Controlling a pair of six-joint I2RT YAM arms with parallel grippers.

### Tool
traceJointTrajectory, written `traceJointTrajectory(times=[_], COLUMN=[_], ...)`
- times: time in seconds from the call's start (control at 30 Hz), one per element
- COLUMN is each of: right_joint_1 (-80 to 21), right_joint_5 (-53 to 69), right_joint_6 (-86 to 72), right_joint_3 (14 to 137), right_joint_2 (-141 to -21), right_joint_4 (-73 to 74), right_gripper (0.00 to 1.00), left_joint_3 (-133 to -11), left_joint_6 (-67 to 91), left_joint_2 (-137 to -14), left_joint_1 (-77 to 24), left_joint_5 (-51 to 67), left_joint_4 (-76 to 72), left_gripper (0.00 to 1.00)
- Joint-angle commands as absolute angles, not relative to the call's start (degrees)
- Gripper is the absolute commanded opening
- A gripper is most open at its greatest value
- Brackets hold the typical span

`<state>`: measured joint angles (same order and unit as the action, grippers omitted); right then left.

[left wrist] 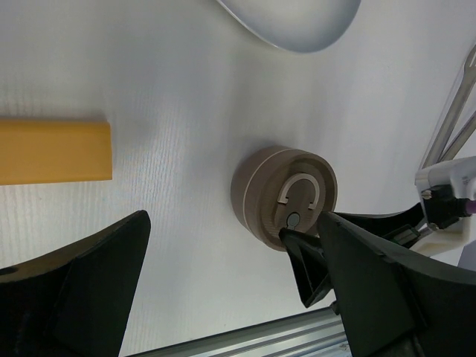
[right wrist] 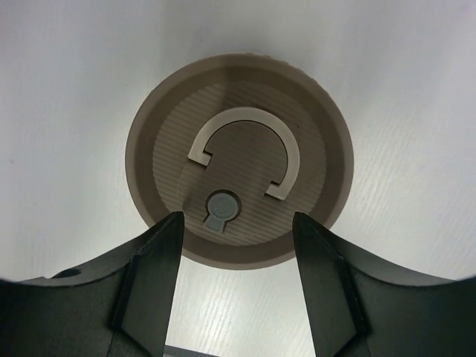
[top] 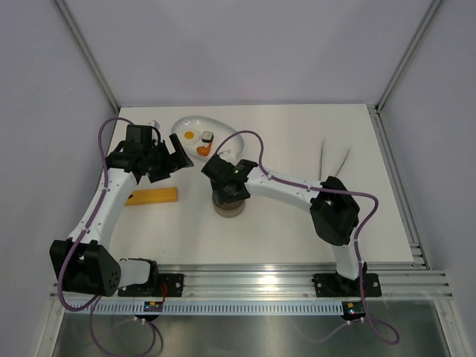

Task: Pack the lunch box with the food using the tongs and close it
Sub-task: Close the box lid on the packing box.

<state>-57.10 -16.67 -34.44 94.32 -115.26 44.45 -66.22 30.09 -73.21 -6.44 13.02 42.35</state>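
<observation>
The lunch box (top: 228,206) stands at the table's middle with its grey-brown lid (right wrist: 238,190) on top and the ring handle lying flat. Directly above it hovers my right gripper (right wrist: 238,249), open, its fingers (right wrist: 152,279) framing the lid's near edge with nothing between them. My left gripper (top: 177,156) is open and empty, left of the box and beside the plate. The box (left wrist: 281,192) shows beyond its fingertips in the left wrist view. Food pieces lie on the white plate (top: 182,123): a fried egg (top: 190,135), a sushi roll (top: 207,137), an orange chunk (top: 202,150). The tongs (top: 332,158) lie at the right.
A flat yellow block (top: 152,196) lies left of the box, under my left arm. The white plate sits at the back, just beyond both grippers. A metal rail (top: 297,281) runs along the near table edge.
</observation>
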Motion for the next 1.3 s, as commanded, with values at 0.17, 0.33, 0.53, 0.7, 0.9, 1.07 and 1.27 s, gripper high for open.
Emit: traceJointTrajectory(times=[0.17,0.33,0.53,0.7,0.9,1.07,1.27], right_joint_1=[-57.22,-57.22,-57.48,-57.30,-56.87,-53.97,-45.03], right_joint_5=[-18.46,-17.05,-17.66,-21.61,-24.95,-26.80,-24.62], right_joint_6=[-34.36,-34.98,-34.81,-33.49,-32.70,-33.31,-36.03], right_joint_3=[97.39,95.19,95.18,98.17,99.41,96.42,84.83], right_joint_2=[-113.72,-118.47,-117.08,-112.60,-106.28,-100.92,-91.08], right_joint_4=[45.62,44.47,45.00,46.84,46.32,46.31,44.74], right_gripper=[0.67,0.67,0.66,0.67,0.70,0.76,0.85], left_joint_3=[-66.36,-66.27,-65.57,-65.30,-65.39,-65.22,-65.13], left_joint_6=[30.85,30.85,30.94,30.94,30.76,30.67,29.80], left_joint_2=[-70.66,-70.66,-70.75,-70.31,-69.79,-69.43,-68.73], left_joint_1=[-5.98,-5.80,-5.71,-5.63,-5.71,-5.71,-5.71], left_joint_5=[11.25,11.34,11.69,11.69,11.43,11.60,11.86], left_joint_4=[40.60,40.61,40.34,40.34,40.69,40.96,41.40], left_gripper=[0.99,0.99,0.99,0.99,0.99,0.99,0.99])
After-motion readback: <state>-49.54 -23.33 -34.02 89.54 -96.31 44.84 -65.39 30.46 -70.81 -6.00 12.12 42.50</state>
